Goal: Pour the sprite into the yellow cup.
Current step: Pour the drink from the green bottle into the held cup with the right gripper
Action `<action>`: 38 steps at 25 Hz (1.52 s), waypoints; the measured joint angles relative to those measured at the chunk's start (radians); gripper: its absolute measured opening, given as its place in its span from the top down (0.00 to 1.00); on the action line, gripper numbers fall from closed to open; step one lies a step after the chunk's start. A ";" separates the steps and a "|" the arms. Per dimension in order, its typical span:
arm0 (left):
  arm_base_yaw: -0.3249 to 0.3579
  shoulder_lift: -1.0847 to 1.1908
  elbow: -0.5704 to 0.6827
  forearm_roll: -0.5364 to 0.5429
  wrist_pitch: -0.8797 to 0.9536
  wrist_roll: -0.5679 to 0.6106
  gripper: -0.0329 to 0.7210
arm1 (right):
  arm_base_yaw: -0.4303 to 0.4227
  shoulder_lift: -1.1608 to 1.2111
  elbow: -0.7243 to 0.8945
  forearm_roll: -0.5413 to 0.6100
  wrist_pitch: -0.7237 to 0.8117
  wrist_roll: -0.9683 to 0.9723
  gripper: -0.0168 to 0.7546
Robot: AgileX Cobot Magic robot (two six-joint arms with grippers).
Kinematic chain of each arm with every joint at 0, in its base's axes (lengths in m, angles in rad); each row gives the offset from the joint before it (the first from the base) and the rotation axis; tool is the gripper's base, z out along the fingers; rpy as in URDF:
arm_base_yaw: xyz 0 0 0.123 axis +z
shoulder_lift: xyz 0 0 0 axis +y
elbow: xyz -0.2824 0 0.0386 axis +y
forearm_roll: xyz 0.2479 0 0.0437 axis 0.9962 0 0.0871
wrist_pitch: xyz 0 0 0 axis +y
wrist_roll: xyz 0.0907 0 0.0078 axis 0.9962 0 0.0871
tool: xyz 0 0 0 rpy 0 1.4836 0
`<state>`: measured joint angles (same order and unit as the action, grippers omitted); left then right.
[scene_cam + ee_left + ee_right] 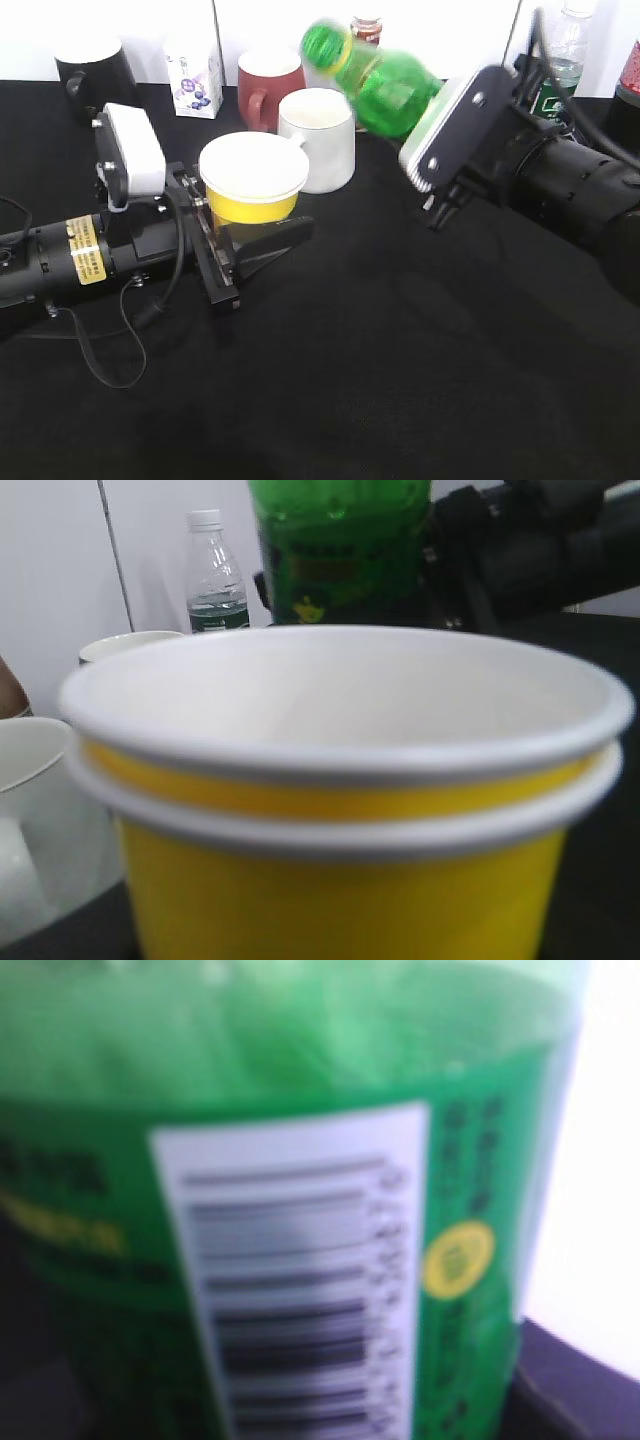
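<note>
At left centre of the frame the left hand (250, 235) is gripping the yellow cup (254, 180) upright above the bench (400, 380); reaching in from the upper right, the right hand (440, 125) is clamping the sprite (375, 80) (tilted, its neck blurred) toward the cup

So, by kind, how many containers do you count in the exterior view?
Bottles: 4 (sprite, brown-capped bottle, clear bottle, red bottle)
Mugs: 3 (red mug, white mug, black mug)
Cups: 1 (yellow cup)
Cartons: 1 (milk carton)
Total: 9
</note>
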<state>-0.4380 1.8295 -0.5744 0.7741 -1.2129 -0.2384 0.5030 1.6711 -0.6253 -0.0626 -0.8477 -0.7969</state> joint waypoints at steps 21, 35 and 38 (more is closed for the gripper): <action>0.000 0.000 0.000 0.035 0.000 -0.002 0.37 | 0.000 0.034 -0.089 -0.012 0.030 -0.354 0.38; 0.000 0.000 0.000 0.048 0.022 -0.026 0.37 | 0.000 0.034 -0.091 0.011 -0.046 -0.555 0.38; 0.000 0.000 0.000 0.056 0.022 -0.026 0.37 | 0.000 0.034 -0.091 0.011 -0.046 -0.592 0.38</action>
<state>-0.4380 1.8295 -0.5744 0.8305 -1.1905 -0.2645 0.5030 1.7054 -0.7160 -0.0515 -0.8933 -1.3893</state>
